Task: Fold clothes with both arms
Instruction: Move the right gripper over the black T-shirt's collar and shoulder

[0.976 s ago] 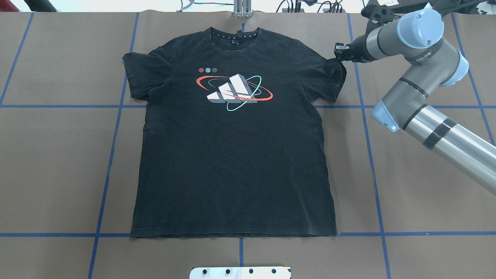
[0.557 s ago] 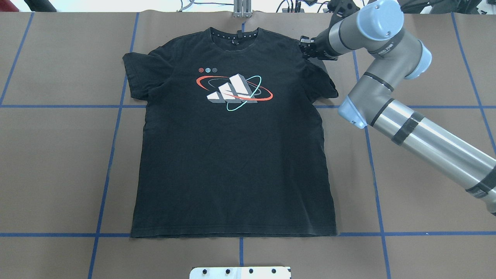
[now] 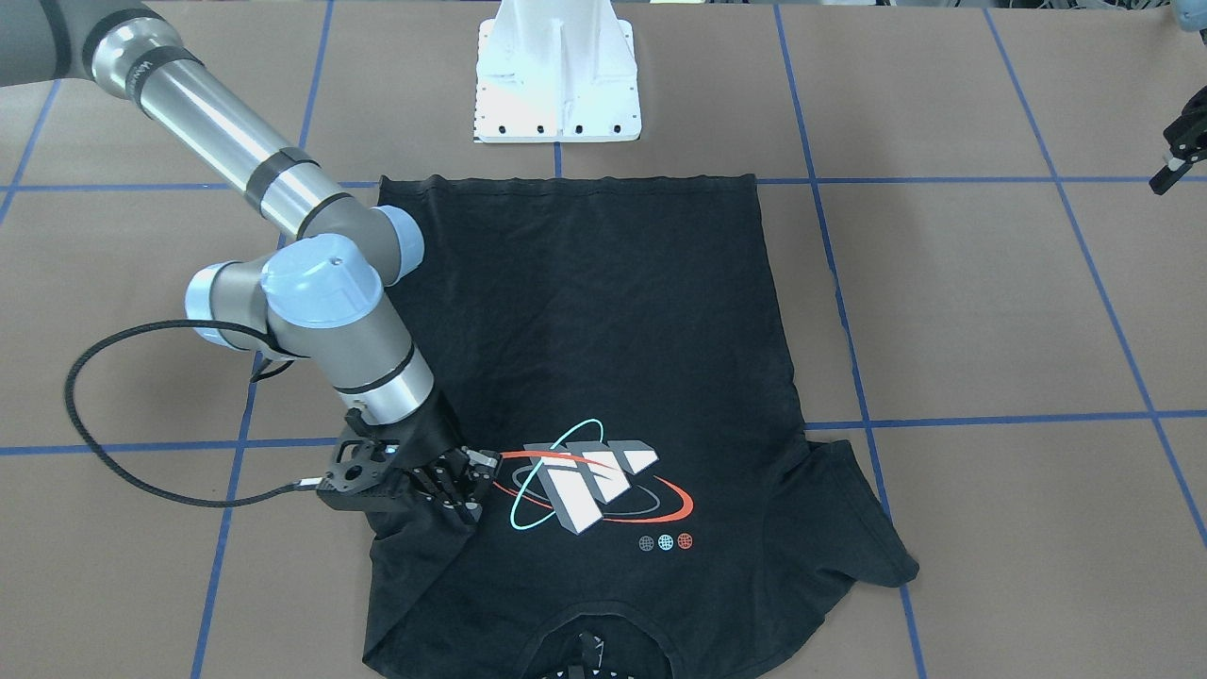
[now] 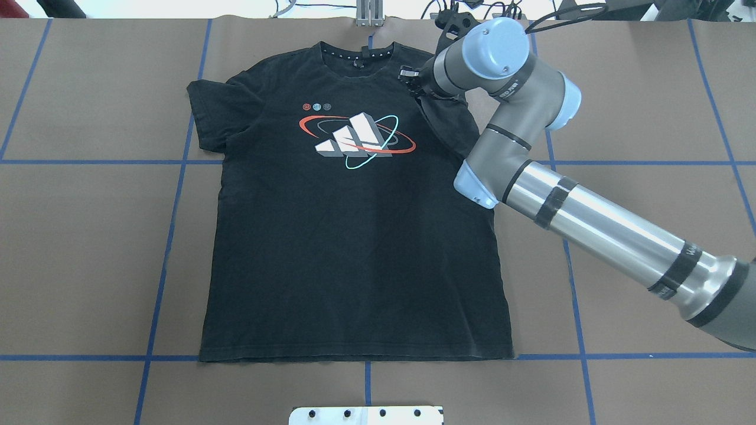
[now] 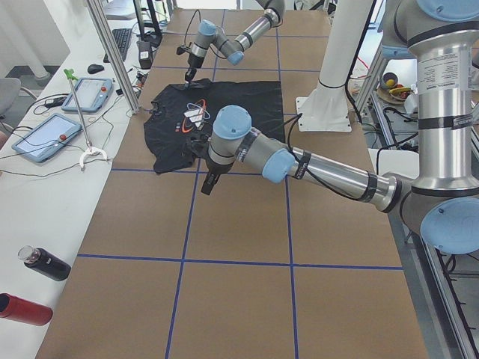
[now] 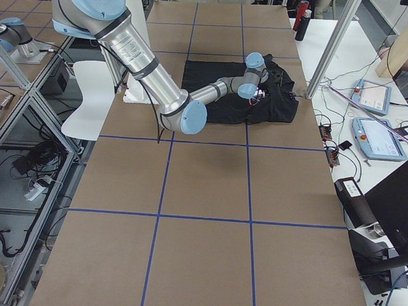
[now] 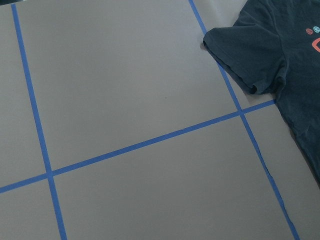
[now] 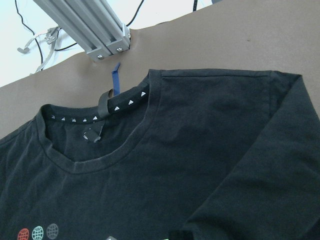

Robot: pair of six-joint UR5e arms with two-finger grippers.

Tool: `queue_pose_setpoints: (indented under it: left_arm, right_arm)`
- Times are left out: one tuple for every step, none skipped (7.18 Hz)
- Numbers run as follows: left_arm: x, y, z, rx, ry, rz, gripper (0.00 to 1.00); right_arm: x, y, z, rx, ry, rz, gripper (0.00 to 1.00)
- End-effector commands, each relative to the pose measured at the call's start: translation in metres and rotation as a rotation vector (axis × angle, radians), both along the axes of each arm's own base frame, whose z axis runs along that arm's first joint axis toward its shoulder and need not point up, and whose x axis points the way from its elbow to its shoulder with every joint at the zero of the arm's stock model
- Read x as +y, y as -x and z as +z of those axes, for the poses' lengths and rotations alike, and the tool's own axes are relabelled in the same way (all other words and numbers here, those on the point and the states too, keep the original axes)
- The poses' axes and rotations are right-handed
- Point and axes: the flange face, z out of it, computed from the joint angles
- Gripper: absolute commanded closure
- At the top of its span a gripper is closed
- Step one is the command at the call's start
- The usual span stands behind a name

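Blue-taped table [image 4: 88, 248], right arm [image 4: 590, 224] over T-shirt [image 4: 354, 248]

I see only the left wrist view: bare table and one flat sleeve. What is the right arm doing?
Observer: The right claw is shut on the shirt's other sleeve, holding it over the chest beside the collar.
Operator: Is the bottom hem flat?
Observer: Yes, the hem lies straight and unfolded along the tape line.
Operator: Is my left claw near the shirt?
Observer: No, the left claw hangs over bare table, apart from the shirt.
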Motion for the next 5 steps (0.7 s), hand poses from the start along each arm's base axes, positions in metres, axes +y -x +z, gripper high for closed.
queue_pose_setpoints:
  left_arm:
    - [0.000,0.000,0.001,0.000,0.004,-0.001,0.00]
    - [-0.002,-0.002,-0.002,0.010,0.018,-0.013,0.00]
    - [-0.012,-0.008,-0.012,0.024,0.025,-0.021,0.00]
    - [-0.029,-0.031,-0.031,0.046,0.039,-0.016,0.00]
    - [-0.059,-0.054,-0.048,0.073,0.080,-0.029,0.00]
  right_arm:
    - [0.000,0.019,-0.004,0.018,-0.003,0.011,1.00]
    - [-0.002,0.022,0.000,0.028,0.002,0.015,0.87]
    - [-0.003,0.022,0.002,0.032,0.005,0.016,0.01]
    - [-0.002,0.023,0.001,0.031,0.005,0.014,0.00]
    - [0.001,0.021,-0.006,0.015,-0.003,0.014,0.00]
